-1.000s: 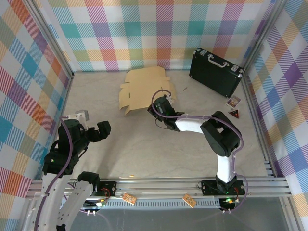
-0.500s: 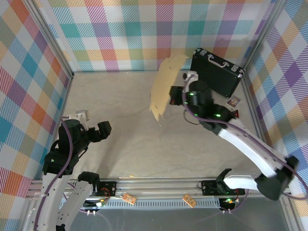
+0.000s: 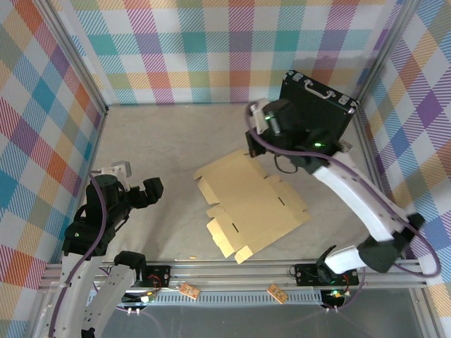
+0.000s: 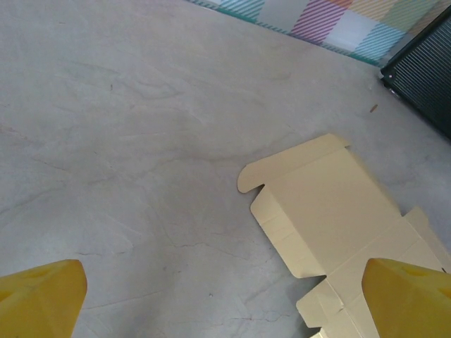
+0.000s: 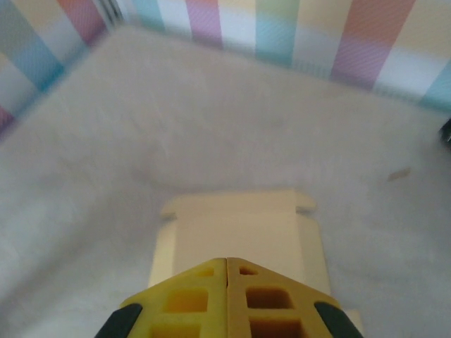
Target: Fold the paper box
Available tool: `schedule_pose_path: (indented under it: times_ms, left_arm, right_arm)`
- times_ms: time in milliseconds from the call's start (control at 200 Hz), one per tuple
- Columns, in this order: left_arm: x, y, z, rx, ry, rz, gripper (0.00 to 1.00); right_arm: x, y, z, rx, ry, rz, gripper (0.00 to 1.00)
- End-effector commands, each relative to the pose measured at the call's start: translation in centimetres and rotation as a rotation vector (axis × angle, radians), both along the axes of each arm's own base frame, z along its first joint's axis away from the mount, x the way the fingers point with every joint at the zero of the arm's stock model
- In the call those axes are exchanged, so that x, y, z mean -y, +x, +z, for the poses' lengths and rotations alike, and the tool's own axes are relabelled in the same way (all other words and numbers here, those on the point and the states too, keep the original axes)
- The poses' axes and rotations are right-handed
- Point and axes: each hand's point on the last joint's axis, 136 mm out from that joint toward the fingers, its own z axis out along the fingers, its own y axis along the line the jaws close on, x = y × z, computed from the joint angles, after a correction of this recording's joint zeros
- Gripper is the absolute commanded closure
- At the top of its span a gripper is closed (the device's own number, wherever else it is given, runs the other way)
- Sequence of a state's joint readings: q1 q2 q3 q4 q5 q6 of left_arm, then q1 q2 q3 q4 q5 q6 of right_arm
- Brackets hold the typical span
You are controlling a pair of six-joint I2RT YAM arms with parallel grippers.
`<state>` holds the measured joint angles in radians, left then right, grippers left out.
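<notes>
Box lies flat, tan side up, nearer us and left of briefcase. We see right claw pressed together just left of briefcase; left claw spread wide, far left of briefcase.

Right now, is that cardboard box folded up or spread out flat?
Spread flat: the paper box lies unfolded on the table, flaps and tabs splayed out, no wall standing up.

Desk is carrying one paper box, one black briefcase — and two small cards beside it.
</notes>
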<state>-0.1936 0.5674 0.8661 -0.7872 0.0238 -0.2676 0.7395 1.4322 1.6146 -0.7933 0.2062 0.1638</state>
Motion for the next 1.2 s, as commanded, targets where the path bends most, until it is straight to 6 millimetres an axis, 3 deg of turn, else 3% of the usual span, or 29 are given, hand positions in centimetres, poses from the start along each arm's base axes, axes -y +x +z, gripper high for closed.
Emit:
schedule_pose_path:
  times_ms: [0,145,330,440,565,820,1080,1195]
  left_arm:
    - [0.2,-0.1,-0.7,-0.018,0.017,-0.012,0.00]
    - [0.4,0.0,-0.7,-0.023,0.010,-0.023,0.00]
    - [0.6,0.0,-0.8,-0.023,0.006,-0.034,0.00]
    - [0.7,0.0,-0.8,-0.026,0.005,-0.039,0.00]
    - [0.7,0.0,-0.9,-0.029,0.007,-0.036,0.00]
    - [1.0,-0.1,-1.0,-0.032,0.010,-0.053,0.00]
    - [1.1,-0.1,-1.1,-0.039,0.011,-0.053,0.00]
    - [1.1,-0.1,-1.2,-0.044,0.012,-0.056,0.00]
  right_arm:
    - [0.9,-0.9,-3.9,-0.115,0.019,-0.040,0.76]
    - [3.1,-3.4,-10.4,-0.326,0.142,-0.155,0.47]
    - [10.0,-7.6,-18.5,-0.518,0.210,-0.446,0.31]
    - [12.5,-9.6,-21.6,-0.616,0.218,-0.558,0.23]
    - [13.9,-11.1,-23.3,-0.685,0.211,-0.674,0.10]
    - [14.3,-14.1,-26.0,-0.838,0.195,-0.745,0.06]
    - [13.1,-16.4,-27.9,-0.937,0.288,-0.715,0.04]
    - [11.9,-16.0,-28.0,-0.943,0.359,-0.670,0.04]
